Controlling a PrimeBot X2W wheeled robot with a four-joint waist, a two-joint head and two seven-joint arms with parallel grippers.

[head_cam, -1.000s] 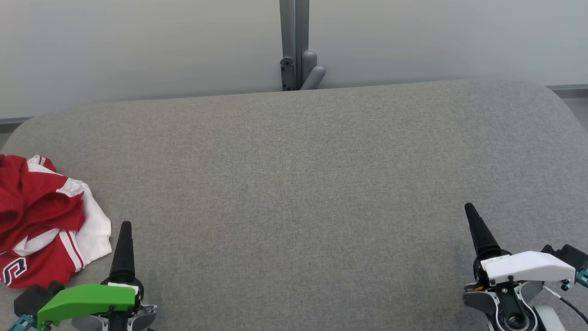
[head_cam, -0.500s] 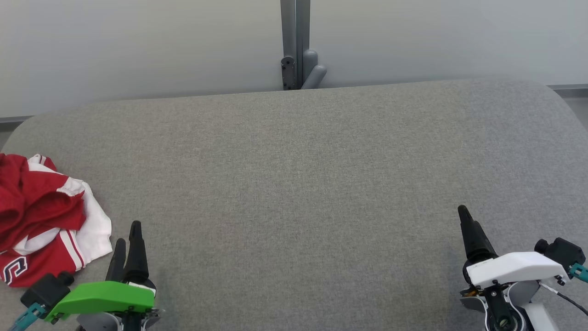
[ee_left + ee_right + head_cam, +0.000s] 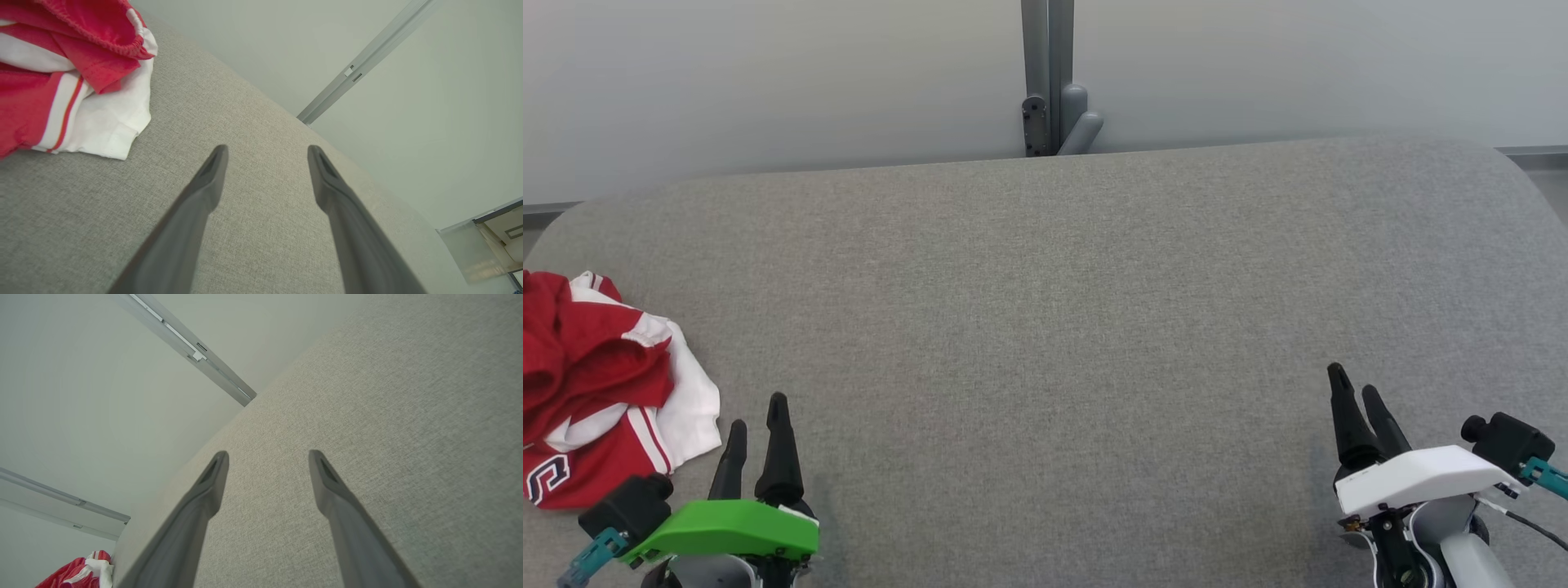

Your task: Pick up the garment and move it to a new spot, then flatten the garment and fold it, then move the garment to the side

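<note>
The garment [image 3: 596,392] is a crumpled red and white jersey lying at the left edge of the grey fabric table [image 3: 1045,310]. It fills the upper left of the left wrist view as the garment [image 3: 69,73], and a small bit of the garment [image 3: 77,573] peeks in at the bottom left of the right wrist view. My left gripper [image 3: 758,412] is open just right of the jersey, not touching it, its fingers apart above the cloth surface as the left gripper [image 3: 265,149]. My right gripper [image 3: 1354,381] is open over bare table at the lower right, also seen as the right gripper [image 3: 267,453].
A pale wall runs behind the table, with a grey metal post and bracket [image 3: 1049,90] at its middle. The table's rounded far corners and its far edge [image 3: 1258,145] border the wall.
Both wrists have rolled, so each gripper now shows two fingers in the head view instead of one. The left gripper slid slightly right, the right slightly left. The garment lies unmoved.
</note>
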